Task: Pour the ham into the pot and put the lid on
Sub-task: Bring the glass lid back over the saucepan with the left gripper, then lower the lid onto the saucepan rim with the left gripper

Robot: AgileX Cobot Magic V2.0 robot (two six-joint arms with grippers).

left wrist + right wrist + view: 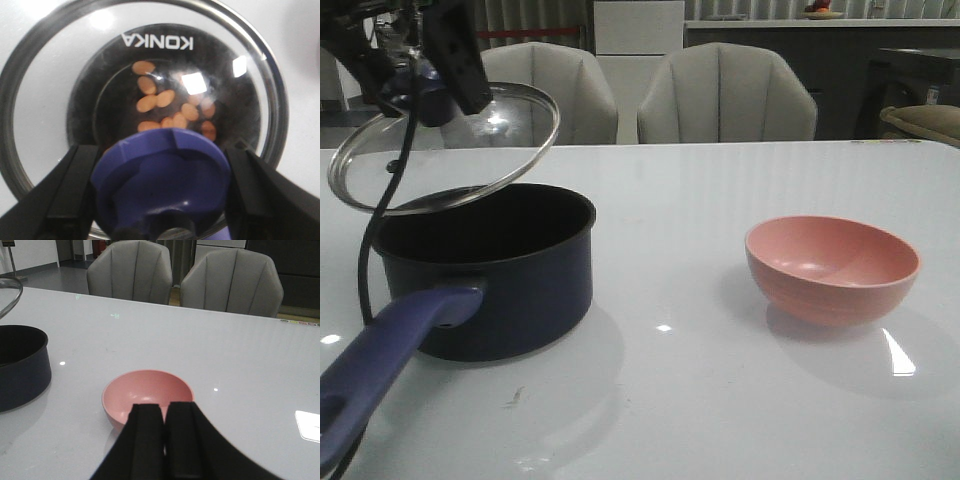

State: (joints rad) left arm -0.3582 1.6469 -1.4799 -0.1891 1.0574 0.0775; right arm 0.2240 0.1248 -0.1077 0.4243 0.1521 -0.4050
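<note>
- The pot [490, 270] is seen standing on the white table [720, 200] at the left side, its long handle [380, 365] pointing toward the near-left corner.
- The lid [445, 145] is held in the air above the pot, tilted, with its lower edge close over the far-left part of the pot rim; whether it touches the rim cannot be told.
- The left gripper [160, 185] is clamped on the lid's blue knob [160, 175], one black finger [70, 190] pressed against each side of it.
- The ham [170, 112] is observed through the glass in the left wrist view as a scatter of small orange slices lying on the dark bottom of the pot.
- White lettering is noted on the glass of the lid in the same view.
- The pink bowl [832, 268] is set upright on the right side of the table, well apart from the pot; nothing is seen inside it.
- The right gripper [162, 440] is held on the near side of the bowl, its fingers drawn together with only a thin line between them and nothing held.
- Two pale chairs [725, 95] are recorded beyond the far edge of the table.
- A black cable [380, 220] is seen hanging from the left arm past the left side of the pot.
</note>
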